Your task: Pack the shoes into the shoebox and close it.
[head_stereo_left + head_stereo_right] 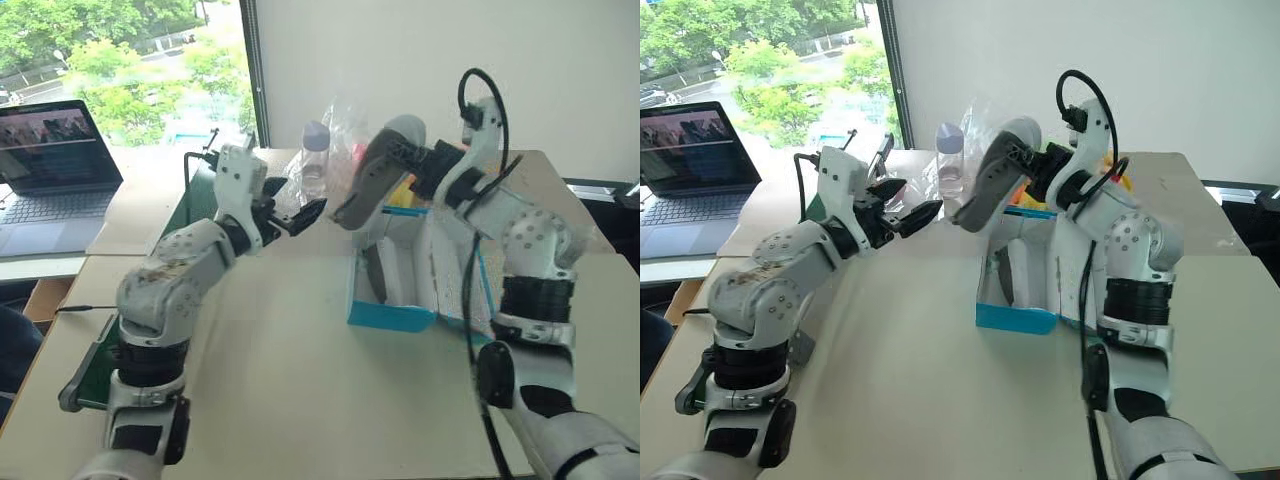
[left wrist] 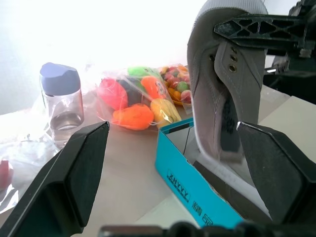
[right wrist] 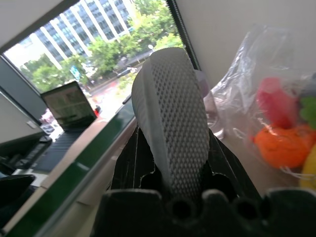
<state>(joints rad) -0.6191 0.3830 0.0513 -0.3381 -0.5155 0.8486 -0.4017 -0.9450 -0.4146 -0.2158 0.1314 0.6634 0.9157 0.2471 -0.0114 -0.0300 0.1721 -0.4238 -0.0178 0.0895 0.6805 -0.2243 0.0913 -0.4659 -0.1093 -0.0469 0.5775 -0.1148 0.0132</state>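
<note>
A: Right gripper point(image 1: 425, 170), upper centre of the frame?
B: Clamped on 1 shoe point(image 1: 372, 180) above the shoebox point(image 1: 392, 312); another shoe point(image 1: 376, 272) lies inside.
A: Left gripper point(image 1: 295, 212)?
B: Spread wide, empty.

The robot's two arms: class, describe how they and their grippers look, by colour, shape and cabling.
Both arms are built of rounded white shells joined by black ringed joints. The left gripper and right gripper each have two black fingers, broad, flat and wedge-shaped, with a ribbed lattice structure. A black cable loops above the right wrist and trails down along that arm.
</note>
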